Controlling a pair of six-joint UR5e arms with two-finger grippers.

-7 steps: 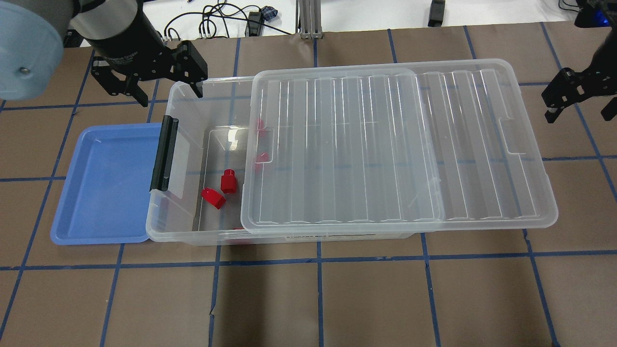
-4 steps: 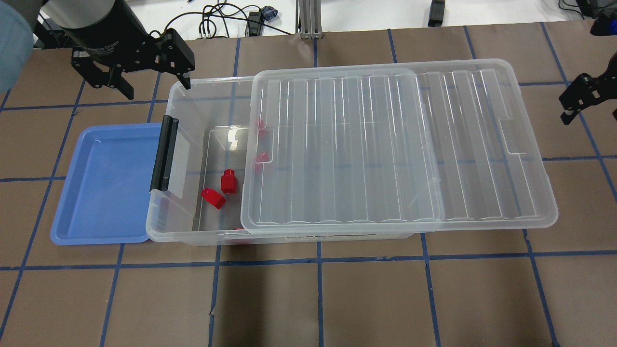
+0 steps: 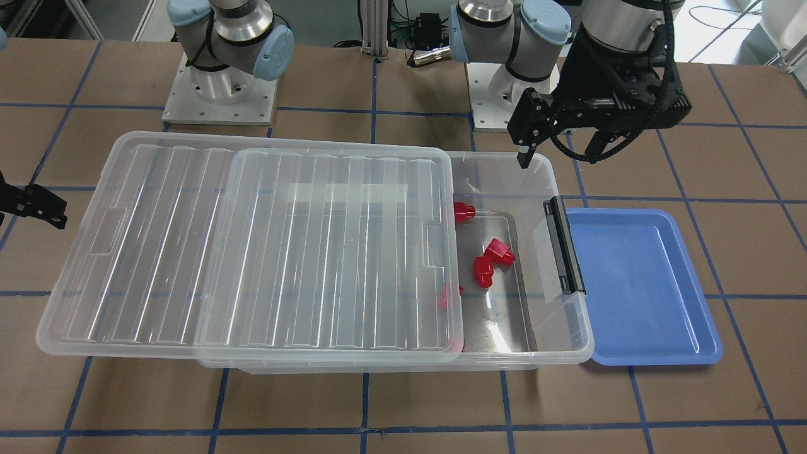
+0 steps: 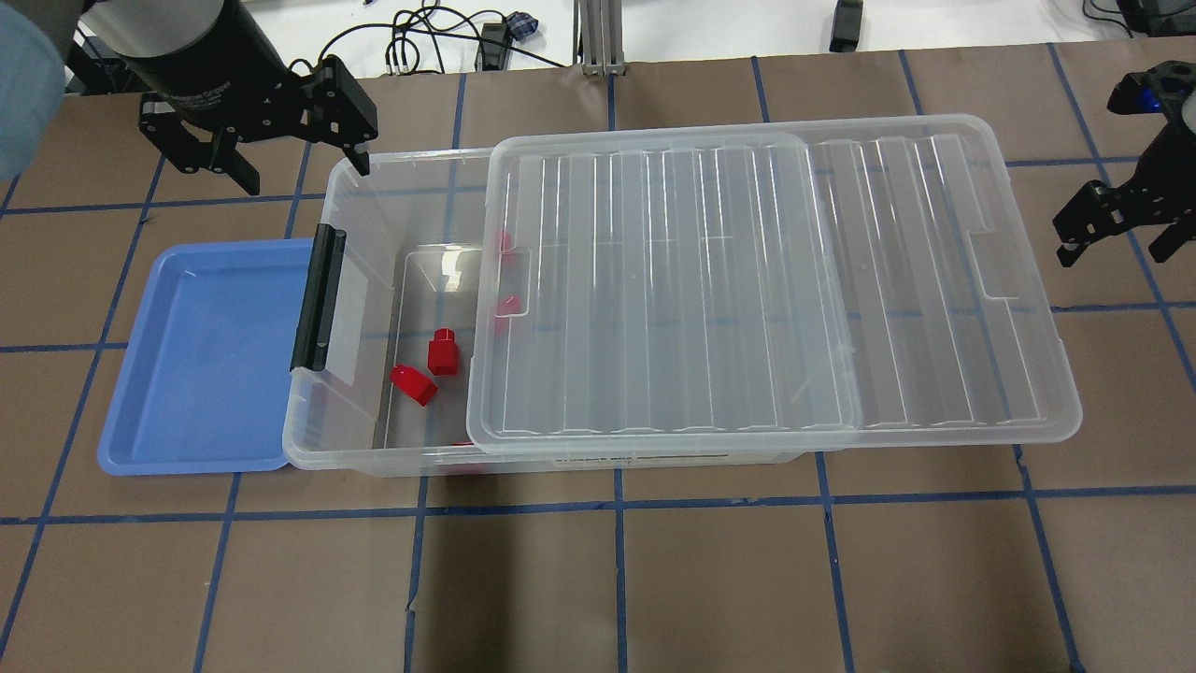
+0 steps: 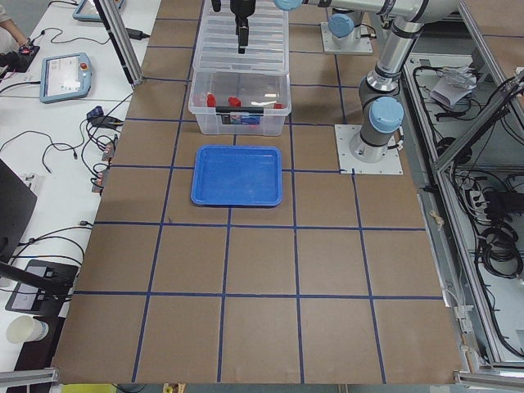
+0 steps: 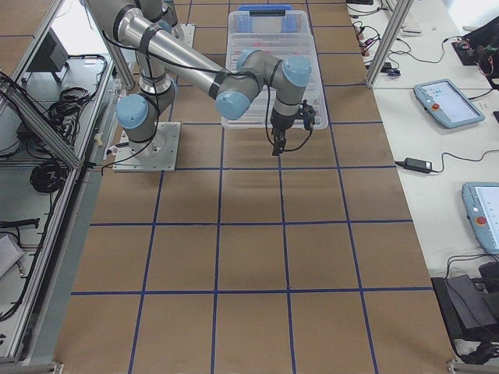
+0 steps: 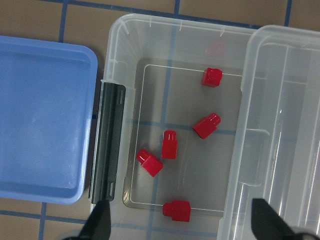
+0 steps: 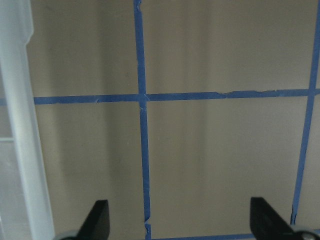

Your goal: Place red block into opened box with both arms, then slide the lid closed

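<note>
Several red blocks lie on the floor of the clear box, all of them in its uncovered left part. The ribbed clear lid rests on the box, shifted toward the right and overhanging that end. My left gripper hangs open above the box's far left corner, empty; its wrist view looks down on the blocks. My right gripper is open and empty over bare table just past the lid's right end.
An empty blue tray lies against the box's left end, next to the black latch bar. Brown table with blue tape lines stretches in front. Cables lie beyond the far edge.
My left gripper has barely moved above the box's far corner. The right gripper swung outward, then came back a little nearer. Box, lid and blocks have not moved.
</note>
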